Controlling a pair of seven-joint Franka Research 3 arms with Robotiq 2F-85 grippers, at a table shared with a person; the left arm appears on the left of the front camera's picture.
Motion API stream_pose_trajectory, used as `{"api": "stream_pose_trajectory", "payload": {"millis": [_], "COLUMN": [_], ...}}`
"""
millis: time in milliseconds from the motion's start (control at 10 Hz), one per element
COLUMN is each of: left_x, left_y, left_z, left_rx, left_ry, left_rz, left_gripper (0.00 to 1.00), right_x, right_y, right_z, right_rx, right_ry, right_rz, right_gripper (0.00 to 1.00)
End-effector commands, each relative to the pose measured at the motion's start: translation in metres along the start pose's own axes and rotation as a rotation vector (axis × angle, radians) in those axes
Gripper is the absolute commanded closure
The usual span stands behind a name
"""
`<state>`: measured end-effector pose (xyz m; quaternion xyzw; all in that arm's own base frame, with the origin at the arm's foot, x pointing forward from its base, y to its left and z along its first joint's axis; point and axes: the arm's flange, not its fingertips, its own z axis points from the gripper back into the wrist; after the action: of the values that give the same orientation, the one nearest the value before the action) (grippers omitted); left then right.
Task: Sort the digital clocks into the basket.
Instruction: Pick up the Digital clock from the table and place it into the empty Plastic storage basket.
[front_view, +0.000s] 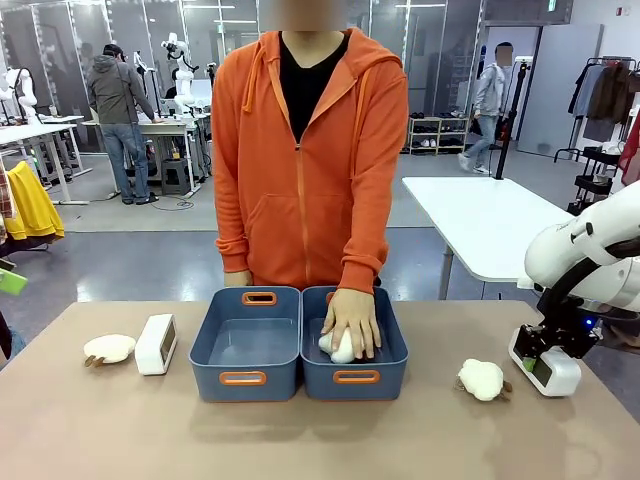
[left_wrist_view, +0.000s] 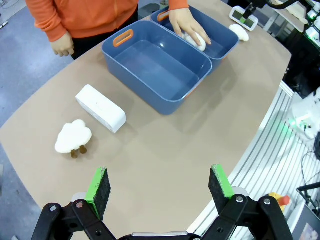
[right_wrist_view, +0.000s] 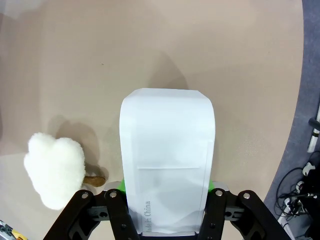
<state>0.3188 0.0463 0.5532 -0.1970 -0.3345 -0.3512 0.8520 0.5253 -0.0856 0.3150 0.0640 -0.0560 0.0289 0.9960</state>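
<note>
Right fingers (front_view: 545, 352) clamp one clock (front_view: 552, 376) at the frame's right edge, low over the tabletop (front_view: 320, 440), probably ready to carry it toward the baskets. A second clock (front_view: 156, 344) stands at left beside a plush toy (front_view: 109, 348). A person's hand (front_view: 351, 322) presses another plush into the right-hand basket (front_view: 390, 370), so the empty basket (front_view: 245, 343) adjoining it is probably meant for clocks. Behind lies an open workshop with other tables.

From the left wrist, the left fingers (left_wrist_view: 99, 187) hang spread, holding nothing, high above the bare tan surface; the second clock sits lower left of the empty basket.

From the right wrist, the gripped clock's white back stands centre frame.
</note>
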Motion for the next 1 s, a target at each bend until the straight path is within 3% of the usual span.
{"api": "stream_pose_trajectory", "payload": {"millis": [0, 100, 300, 400, 500, 600, 900], "left_x": [-0.001, -0.001, -0.001, -0.001, -0.001, -0.001, -0.001], "left_y": [0.001, 0.001, 0.001, 0.001, 0.001, 0.001, 0.001], "left_z": [-0.001, -0.001, -0.001, -0.001, -0.001, -0.001, -0.001], "left_rx": [-0.022, -0.022, -0.022, -0.022, -0.022, -0.022, -0.022], "left_ry": [-0.008, -0.008, -0.008, -0.008, -0.008, -0.008, -0.008], "left_rz": [-0.016, -0.016, -0.016, -0.016, -0.016, -0.016, -0.016], "left_gripper": [0.00, 0.00, 0.00, 0.00, 0.00, 0.00, 0.00], "right_x": [-0.005, -0.012, -0.033, -0.044, -0.057, -0.064, -0.052], "right_y": [-0.006, -0.016, -0.045, -0.052, -0.047, -0.037, 0.066], "right_z": [0.009, 0.022, 0.049, 0.060, 0.075, 0.093, 0.146], "right_rx": [-0.108, -0.016, -0.005, 0.037, 0.155, 0.300, 0.289], "right_ry": [-0.030, -0.061, -0.128, -0.151, -0.217, -0.342, -0.507], "right_rz": [0.096, 0.144, 0.263, 0.370, 0.537, 0.609, 0.753], "right_gripper": [0.48, 0.48, 0.48, 0.48, 0.48, 0.48, 0.48]}}
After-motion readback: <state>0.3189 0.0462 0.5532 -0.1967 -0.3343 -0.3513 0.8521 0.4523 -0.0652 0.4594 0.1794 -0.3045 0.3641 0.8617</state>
